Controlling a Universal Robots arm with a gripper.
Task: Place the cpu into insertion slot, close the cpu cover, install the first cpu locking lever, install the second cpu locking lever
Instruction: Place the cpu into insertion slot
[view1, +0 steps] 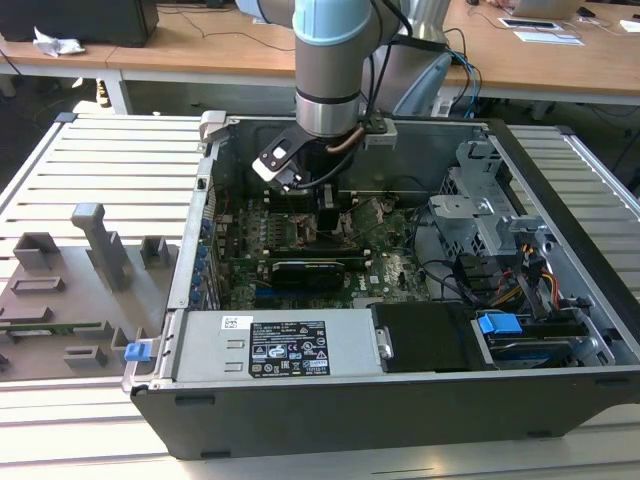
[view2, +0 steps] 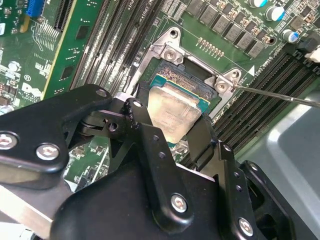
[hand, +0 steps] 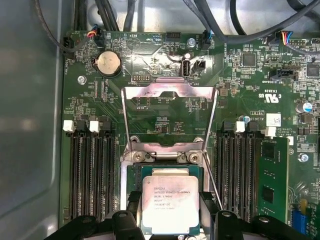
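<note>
The cpu (hand: 170, 205) is pinched between my jaws, which are closed on two opposite edges of it, its silver top facing up. It is right at the insertion slot (view2: 192, 79); I cannot tell whether it is fully seated. The cpu cover (hand: 169, 91) stands swung open just beyond the slot. Black memory slots (hand: 92, 170) flank the slot on the green motherboard (hand: 240, 90). In the exterior view, the open computer case (view1: 400, 420) lies on a slatted surface (view1: 90, 150).

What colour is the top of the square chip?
The cpu top is dull silver-grey; the first wrist view shows it best.
</note>
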